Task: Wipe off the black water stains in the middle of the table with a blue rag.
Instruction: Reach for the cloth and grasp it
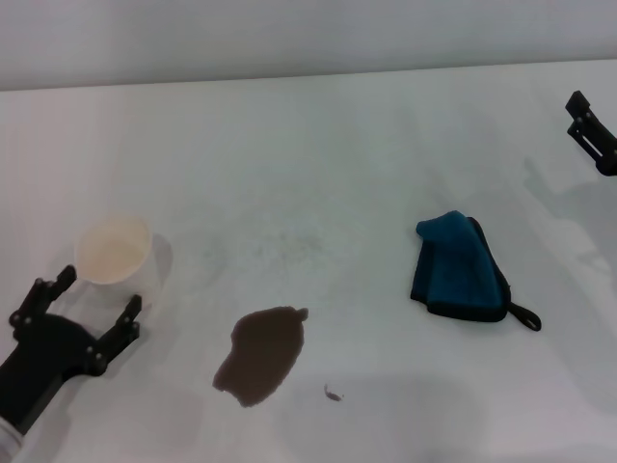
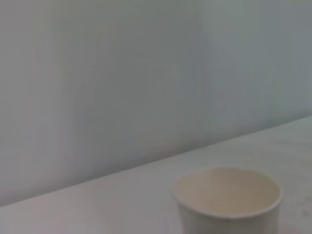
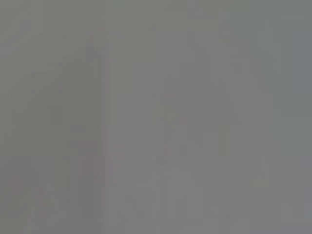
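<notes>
The folded teal-blue rag (image 1: 460, 267), dark-edged with a short black loop tag trailing from its near corner, lies flat on the right half of the large white matte table (image 1: 318, 154). It is well apart from both claws. The right gripper (image 1: 590, 129) shows only partly at the far right edge of the head view, raised beyond the rag and clear of it; its fingers are spread.

The dark brown-black liquid blotch (image 1: 261, 354), irregular in outline, sits near the front middle of the table, to the left of the rag and not touching it. One tiny dark speck (image 1: 333, 393) lies just beside the blotch on its right, nearer the front edge.

The left gripper (image 1: 89, 305), black, rests low at the front left with its fingers spread wide and nothing between them. A squat cream paper cup (image 1: 115, 254), upright, stands just beyond those fingers; contact cannot be judged. The left wrist view shows the same cup (image 2: 227, 198) against a plain pale wall (image 2: 122, 83).

The tabletop carries faint grey smudges toward its middle. The right wrist view gives only a featureless grey field.
</notes>
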### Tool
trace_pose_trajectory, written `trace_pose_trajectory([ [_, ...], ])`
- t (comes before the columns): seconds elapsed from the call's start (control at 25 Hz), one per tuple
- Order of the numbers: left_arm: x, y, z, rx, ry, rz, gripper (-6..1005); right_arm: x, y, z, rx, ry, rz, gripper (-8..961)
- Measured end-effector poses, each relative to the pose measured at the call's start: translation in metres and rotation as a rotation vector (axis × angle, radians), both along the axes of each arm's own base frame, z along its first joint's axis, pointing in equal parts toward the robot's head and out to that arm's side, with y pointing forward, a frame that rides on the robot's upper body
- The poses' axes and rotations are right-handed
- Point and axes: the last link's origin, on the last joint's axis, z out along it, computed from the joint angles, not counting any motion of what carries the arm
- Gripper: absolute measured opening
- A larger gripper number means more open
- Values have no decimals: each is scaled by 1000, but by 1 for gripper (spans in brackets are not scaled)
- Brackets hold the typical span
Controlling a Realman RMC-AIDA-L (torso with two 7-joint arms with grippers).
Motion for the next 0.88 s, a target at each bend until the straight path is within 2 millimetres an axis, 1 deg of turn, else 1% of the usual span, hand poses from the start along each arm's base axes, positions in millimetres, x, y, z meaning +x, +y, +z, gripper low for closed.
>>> trace_pose_trajectory([
  [0.28, -11, -18, 8, 58, -39, 64, 890, 4, -3, 1, 4, 14, -21, 871],
  [0.36, -12, -19, 10, 73, -51, 76, 890, 7, -5, 2, 0, 36, -31, 870],
  [0.52, -12, -26, 29, 184, -188, 101, 890, 13, -12, 6, -10, 102, -56, 870],
  [0.72, -10, -23, 43, 272, -235, 95, 890, 22, -17, 19, -68, 268, -68, 870],
  [0.76, -10, -22, 45, 280, -238, 88, 890, 22, -17, 23, -94, 314, -63, 870],
  [0.88, -8, -18, 48, 296, -243, 76, 891, 20, -19, 33, -136, 368, -34, 869],
])
